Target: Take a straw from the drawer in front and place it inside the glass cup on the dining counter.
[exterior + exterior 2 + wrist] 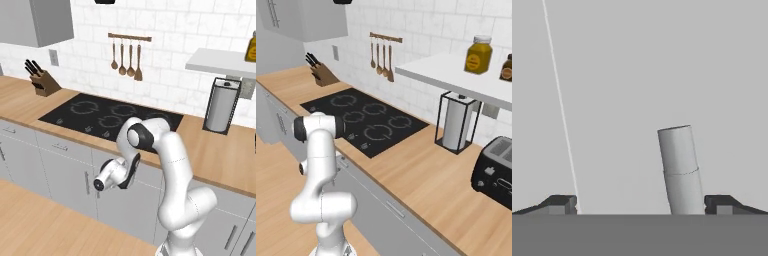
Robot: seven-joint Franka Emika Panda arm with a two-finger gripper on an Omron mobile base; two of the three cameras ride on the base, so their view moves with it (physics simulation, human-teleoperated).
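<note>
The gripper (640,205) faces a flat grey cabinet front, its 2 dark fingertips (559,204) spread wide with nothing gripped between them. A slim metal bar handle (681,170) stands between the tips, close to the right-hand one and tilted slightly toward the left one at its far end; whether it touches that tip cannot be told. A thin pale seam (559,107) runs up the grey front from just inside the left tip. Whether this front is the drawer cannot be told from so close, and the drawer shows no gap – it looks shut

From the left base camera the hand (107,176) sits low against the grey cabinet fronts (65,170) under the wood counter (220,160), below the black cooktop (107,115) – the fingers themselves are hidden there
</note>
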